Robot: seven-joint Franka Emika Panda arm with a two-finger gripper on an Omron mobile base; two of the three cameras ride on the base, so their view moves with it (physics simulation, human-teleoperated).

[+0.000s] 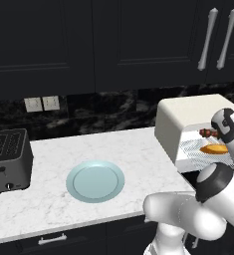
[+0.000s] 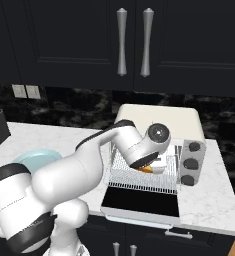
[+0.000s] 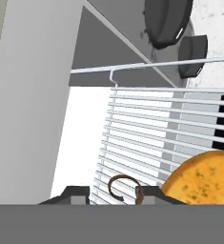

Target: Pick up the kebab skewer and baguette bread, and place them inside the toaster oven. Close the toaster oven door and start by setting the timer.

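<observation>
Gripper [image 3: 112, 194] pinched onto skewer [image 3: 123, 187] over oven [image 1: 188, 115] rack; release may nudge bread [image 3: 204, 178], skewer could roll.

baguette bread [image 3: 204, 178]: cut off by the hand view's right edge
kebab skewer [image 1: 208, 132]: half hidden behind the arm
toaster oven [image 1: 188, 117]: right side cropped

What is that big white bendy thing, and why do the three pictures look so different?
It is a robot arm in a pretend kitchen. Two pictures come from cameras behind it, left and right. The third is from its hand, past the gripper into the open toaster oven. On the rack lies the baguette bread, and the gripper holds the kebab skewer above it. On the counter sit a blue plate and a grey toaster.
</observation>
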